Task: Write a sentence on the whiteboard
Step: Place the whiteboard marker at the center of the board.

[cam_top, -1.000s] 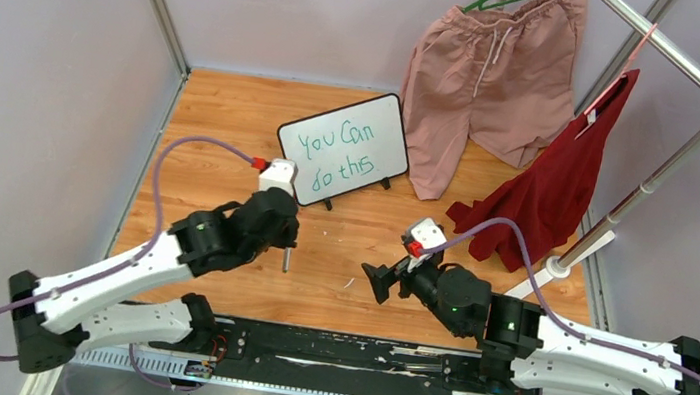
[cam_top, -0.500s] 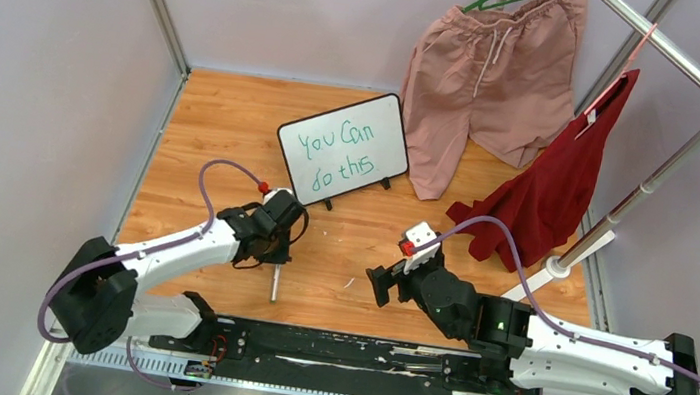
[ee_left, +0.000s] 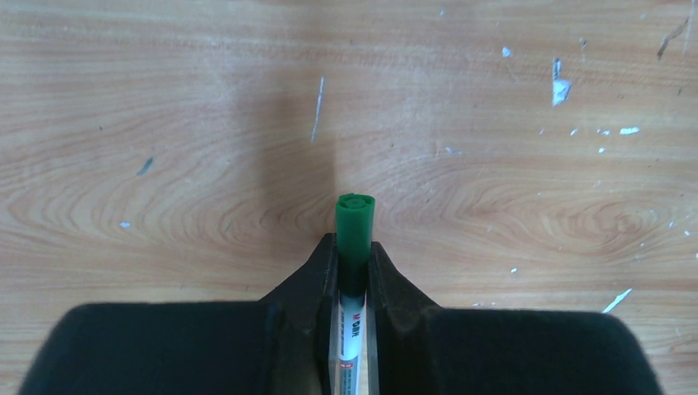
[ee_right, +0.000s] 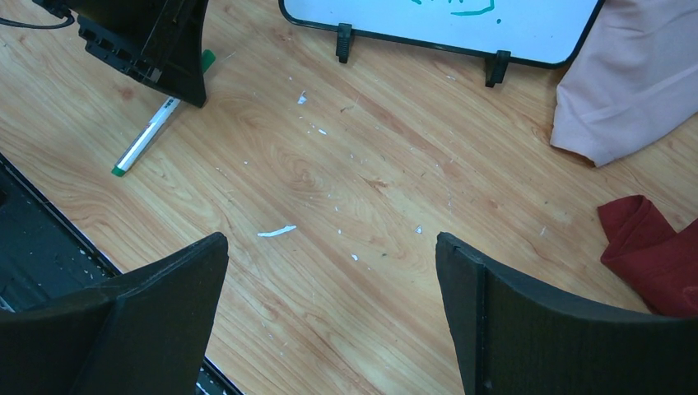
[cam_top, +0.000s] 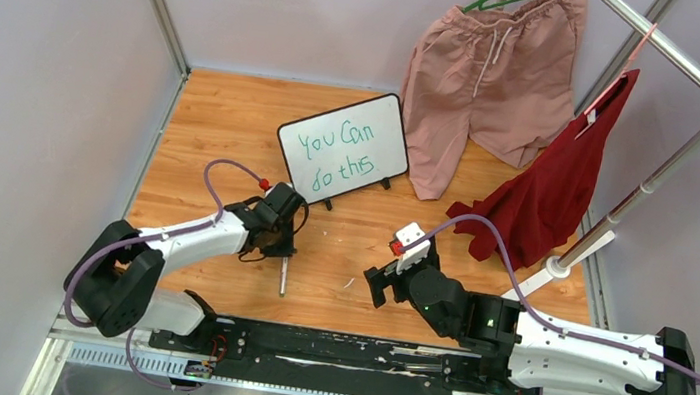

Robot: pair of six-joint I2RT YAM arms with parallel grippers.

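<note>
Since a second ago my left arm has folded back and dropped. My left tool (ee_left: 352, 247), clenched on the slim white-barrelled marker with a green cap (ee_left: 355, 216), now sits low over the scuffed wood-grain desk (ee_left: 165, 123). My right tool (ee_right: 331, 240) hangs released. The small rectangular white board with a thin black frame (cam_top: 374, 135) stands tilted at the far middle, with the green handwritten sentence (cam_top: 334, 151) on its glossy face.

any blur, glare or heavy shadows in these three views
Top external: even light, sharp, no glare on the whiteboard, the sentence readable. Left wrist: wood grain and the marker crisp at its green end, with a soft grey shadow on the table beyond it. Right wrist: table sharp, the right gripper dark and featureless, whiteboard cropped by the top edge.
</note>
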